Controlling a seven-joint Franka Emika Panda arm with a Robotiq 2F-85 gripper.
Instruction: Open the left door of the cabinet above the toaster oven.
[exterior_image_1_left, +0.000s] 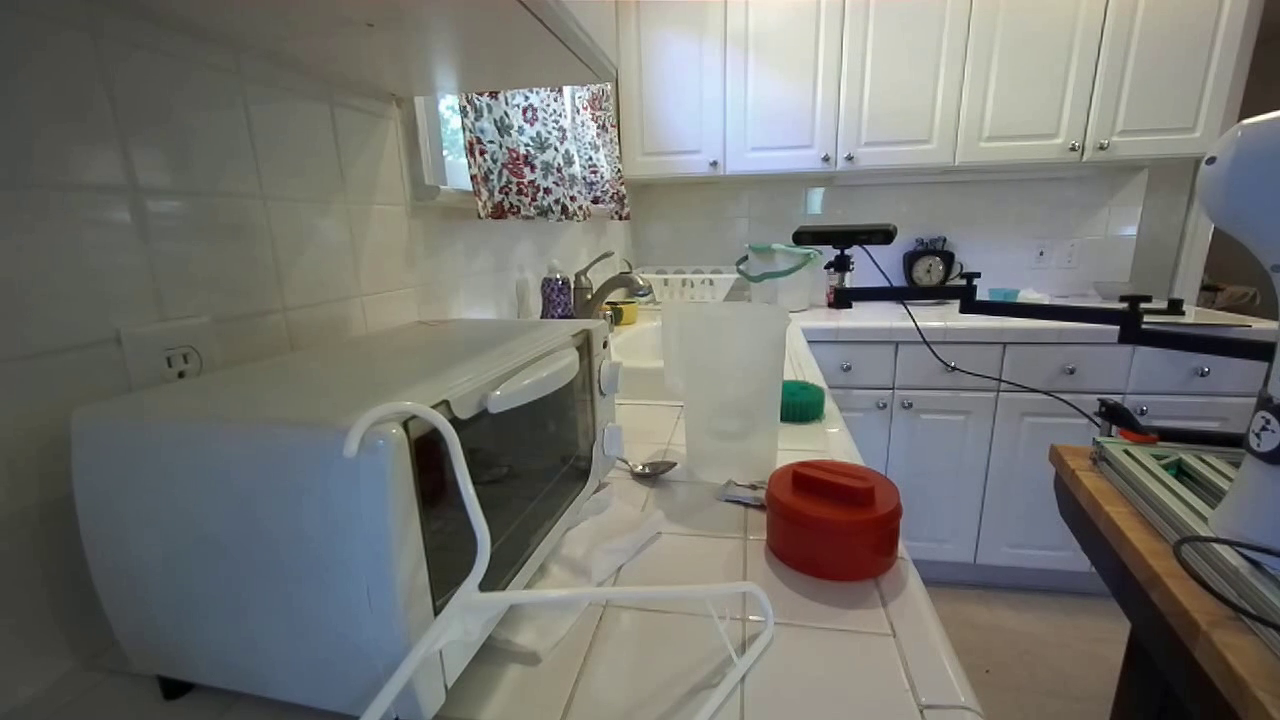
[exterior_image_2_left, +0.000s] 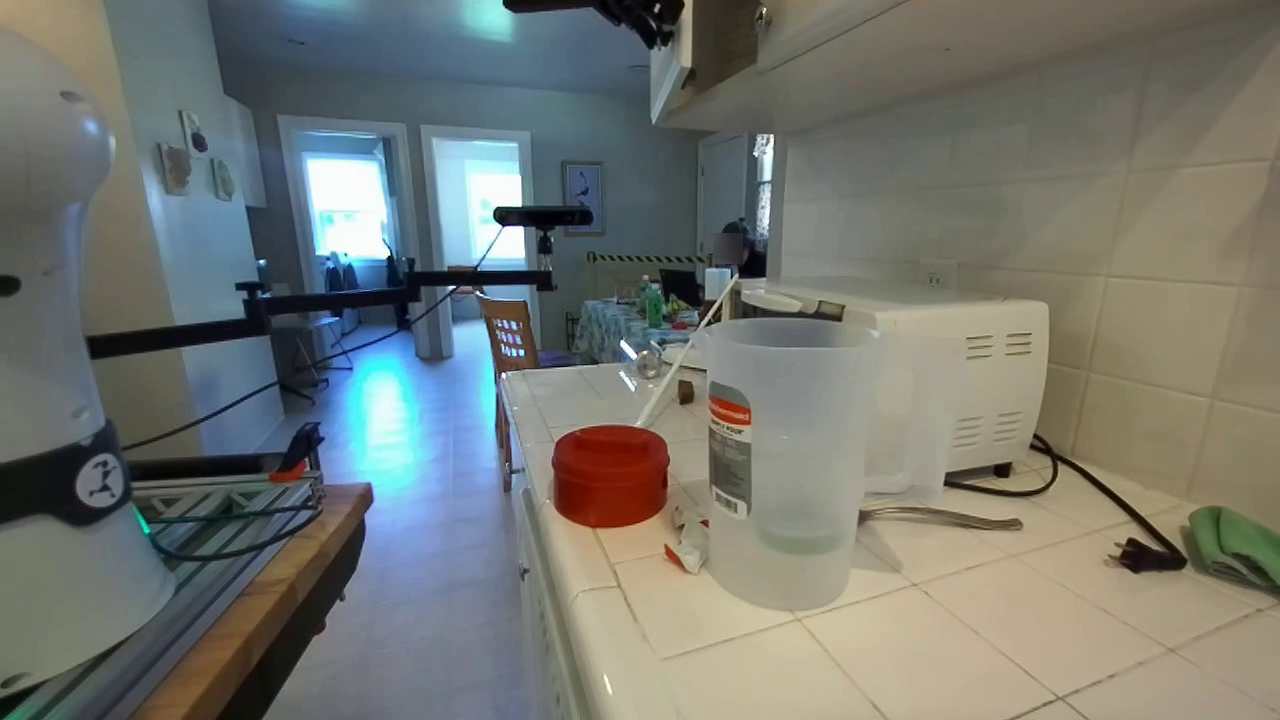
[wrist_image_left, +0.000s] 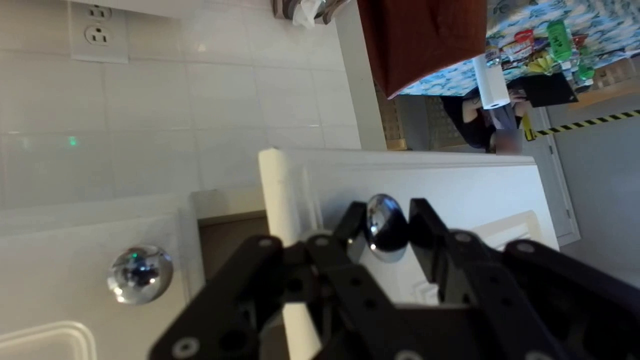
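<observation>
The white cabinet hangs above the white toaster oven; in an exterior view only its underside shows. Its left door stands partly open, with a dark gap into the cabinet. My gripper is shut on the shiny round knob of this door, one finger on each side. The neighbouring door, with its own knob, is shut. In an exterior view my gripper shows at the top edge beside the open door; its fingertips are hard to make out.
On the tiled counter are a clear pitcher, a red tub and a white hanger. A camera on a black arm reaches out from the robot's wooden bench. A person sits at the table beyond the door.
</observation>
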